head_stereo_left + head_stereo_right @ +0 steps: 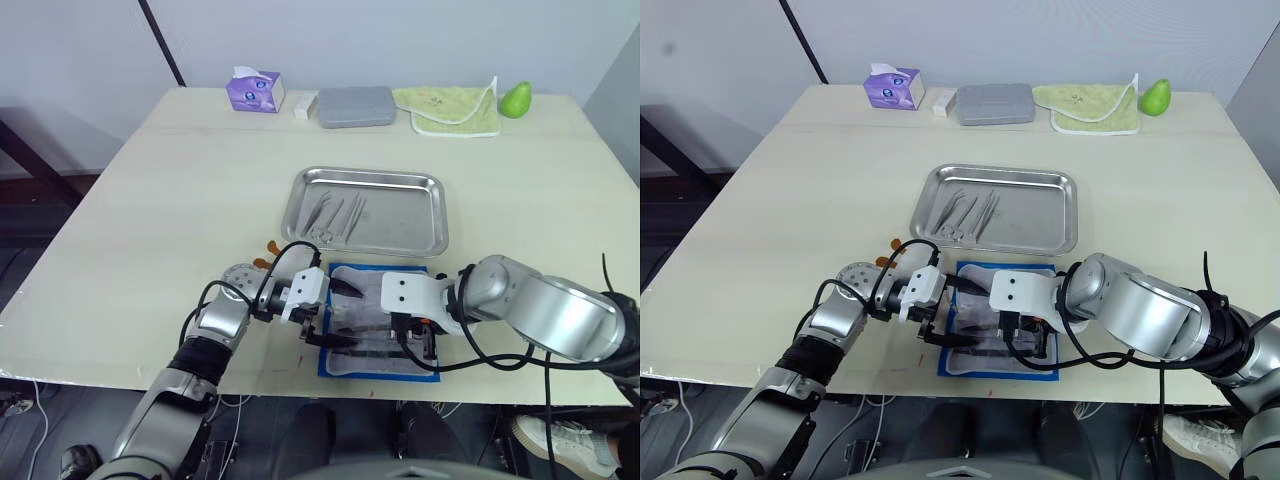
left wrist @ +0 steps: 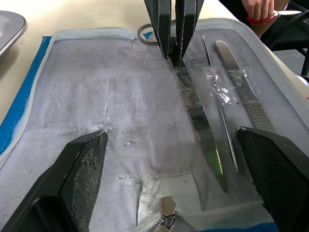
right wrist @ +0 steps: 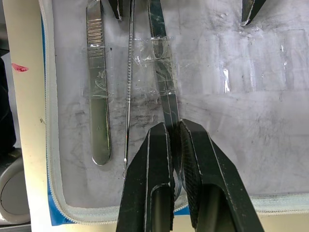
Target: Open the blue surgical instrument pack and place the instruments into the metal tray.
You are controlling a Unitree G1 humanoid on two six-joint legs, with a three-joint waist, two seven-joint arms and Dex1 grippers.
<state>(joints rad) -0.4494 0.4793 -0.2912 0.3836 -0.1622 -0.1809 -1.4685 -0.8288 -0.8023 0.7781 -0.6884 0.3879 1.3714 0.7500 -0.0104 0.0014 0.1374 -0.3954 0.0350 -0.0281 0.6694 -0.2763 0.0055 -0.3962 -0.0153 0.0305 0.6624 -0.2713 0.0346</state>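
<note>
The blue surgical instrument pack (image 1: 380, 322) lies open at the table's near edge, just in front of the metal tray (image 1: 400, 215), which already holds several instruments (image 1: 335, 215). The tools left in the pack look thin, stiff and slick, held under clear straps; each probably slides out best gripped at its free end. The right gripper (image 3: 173, 140) is clenched on a flat blade-like tool (image 3: 161, 72). The left gripper (image 2: 174, 159) hovers over the lining, fingers spread wide, holding nothing
</note>
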